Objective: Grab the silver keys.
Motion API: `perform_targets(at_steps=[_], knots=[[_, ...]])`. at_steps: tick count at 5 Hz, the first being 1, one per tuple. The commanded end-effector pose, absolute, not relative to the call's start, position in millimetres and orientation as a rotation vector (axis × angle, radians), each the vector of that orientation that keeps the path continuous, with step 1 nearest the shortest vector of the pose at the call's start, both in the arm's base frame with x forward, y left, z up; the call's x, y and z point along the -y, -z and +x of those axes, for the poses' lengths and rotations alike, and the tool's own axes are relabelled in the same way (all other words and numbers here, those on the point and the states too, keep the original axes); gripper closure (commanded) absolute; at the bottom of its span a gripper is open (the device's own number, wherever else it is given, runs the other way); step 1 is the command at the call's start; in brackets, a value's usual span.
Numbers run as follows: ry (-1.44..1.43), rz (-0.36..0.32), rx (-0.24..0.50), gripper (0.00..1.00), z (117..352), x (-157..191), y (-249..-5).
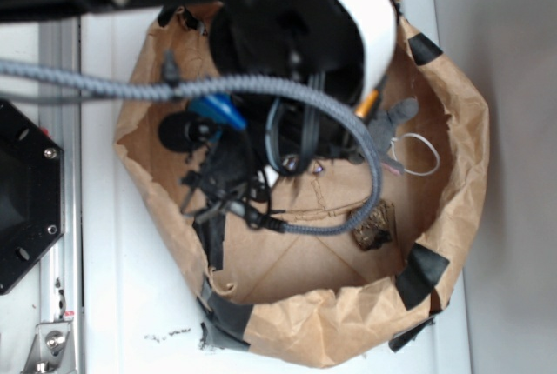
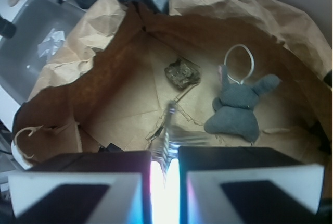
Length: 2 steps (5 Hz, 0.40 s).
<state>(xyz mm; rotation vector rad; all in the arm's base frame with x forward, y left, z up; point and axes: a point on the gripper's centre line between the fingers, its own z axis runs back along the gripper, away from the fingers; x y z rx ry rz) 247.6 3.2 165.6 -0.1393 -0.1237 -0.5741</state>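
The silver keys [image 2: 169, 130] show in the wrist view as a blurred silvery bunch sticking out from between my two black fingers, above the brown paper floor. My gripper [image 2: 165, 153] is shut on them, with only a narrow bright slit left between the jaws. In the exterior view the gripper [image 1: 300, 143] hangs inside the paper bag under the dark arm. I cannot make the keys out there among the black parts and cables.
The brown paper bag [image 1: 452, 130] with rolled, black-taped walls surrounds everything. On its floor lie a dark lumpy rock-like chunk [image 2: 182, 73] and a grey plush toy [image 2: 237, 109] with a thin white ring [image 2: 240, 62]. A grey braided cable [image 1: 261, 87] crosses the bag.
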Motion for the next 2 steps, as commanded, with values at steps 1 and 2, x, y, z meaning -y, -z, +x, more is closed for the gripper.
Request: perform_targets(at_steps=[1,2], knots=[[0.586,-0.134,0.165,1.0,238.6,6.7,-167.6],[0.561,-0.12,0.165,1.0,238.2,11.1,-164.1]])
